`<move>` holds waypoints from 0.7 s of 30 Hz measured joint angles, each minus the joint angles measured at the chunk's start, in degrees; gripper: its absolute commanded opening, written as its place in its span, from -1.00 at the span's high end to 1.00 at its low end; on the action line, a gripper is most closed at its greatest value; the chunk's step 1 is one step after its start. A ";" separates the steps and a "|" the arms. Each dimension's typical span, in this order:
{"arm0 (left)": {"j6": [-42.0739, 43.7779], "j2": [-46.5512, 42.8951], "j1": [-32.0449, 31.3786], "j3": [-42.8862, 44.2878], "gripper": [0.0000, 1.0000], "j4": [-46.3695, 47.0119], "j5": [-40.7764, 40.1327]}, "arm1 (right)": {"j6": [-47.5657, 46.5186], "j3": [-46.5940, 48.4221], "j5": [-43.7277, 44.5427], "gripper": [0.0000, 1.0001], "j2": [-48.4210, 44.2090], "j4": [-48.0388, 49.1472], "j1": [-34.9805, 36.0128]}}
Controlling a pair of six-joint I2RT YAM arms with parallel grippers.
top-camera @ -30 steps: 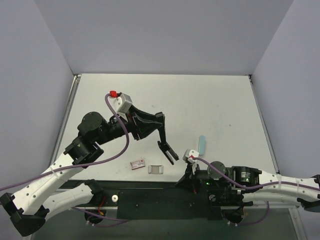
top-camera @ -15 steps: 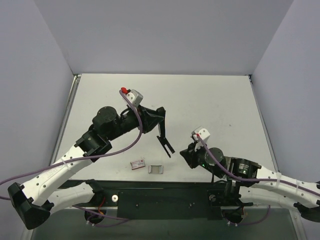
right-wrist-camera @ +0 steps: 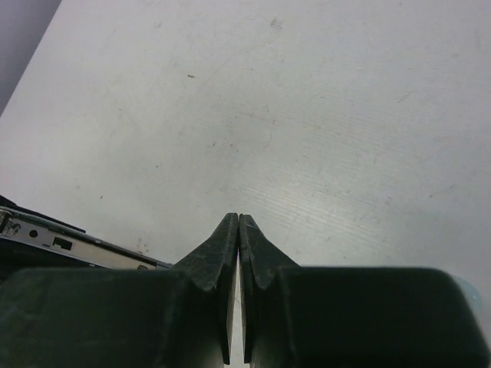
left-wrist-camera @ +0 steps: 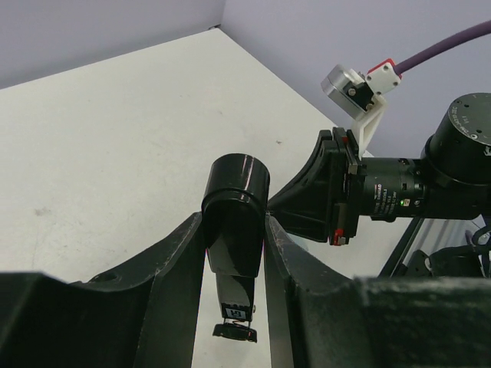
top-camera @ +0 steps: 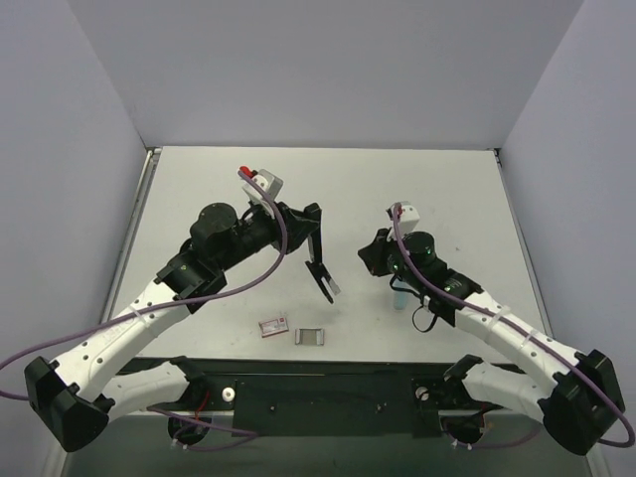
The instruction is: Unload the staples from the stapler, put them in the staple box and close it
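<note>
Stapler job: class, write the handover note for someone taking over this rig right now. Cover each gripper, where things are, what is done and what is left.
Left gripper: shut on the stapler, which hangs down from the fingers and appears clear of the table.
Right gripper: shut, empty, over bare table to the stapler's right.
Near the table's front edge: a small box and a silvery piece. A light blue thing lies partly under the right arm.
Done: stapler picked up.
Left: open it and get the staples out. Whether any are already out cannot be told.
</note>
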 measured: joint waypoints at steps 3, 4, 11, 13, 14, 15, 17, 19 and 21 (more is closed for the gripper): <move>-0.02 1.38 1.05 0.00 1.00 0.07 -0.07 | 1.79 0.22 -4.68 1.00 4.81 5.44 -2.43; -0.04 1.97 1.33 0.00 1.00 0.11 -0.07 | 2.36 0.68 -5.97 1.00 6.71 6.51 -2.99; -0.20 4.39 3.91 0.00 1.00 0.83 0.31 | 4.66 4.24 -13.03 1.00 19.26 13.60 -3.26; -0.61 4.90 4.90 0.00 1.00 1.31 0.61 | 5.31 4.24 -14.32 1.00 21.44 14.93 -2.93; -0.87 5.16 5.38 0.00 1.00 1.55 0.74 | 5.62 4.24 -14.84 1.00 22.40 15.63 -2.71; -1.18 5.44 5.81 0.00 1.00 1.75 0.83 | 5.88 4.24 -15.21 1.00 23.30 16.33 -2.36; -1.57 6.08 6.62 0.00 1.00 2.36 1.05 | 6.29 4.24 -15.85 1.00 24.87 17.97 -1.29; -1.64 6.84 7.17 0.00 1.00 3.04 1.20 | 6.75 4.26 -16.46 1.00 26.36 19.76 0.07; -1.60 7.82 7.39 0.00 1.00 3.67 1.20 | 7.02 4.37 -16.68 1.00 27.93 21.29 1.40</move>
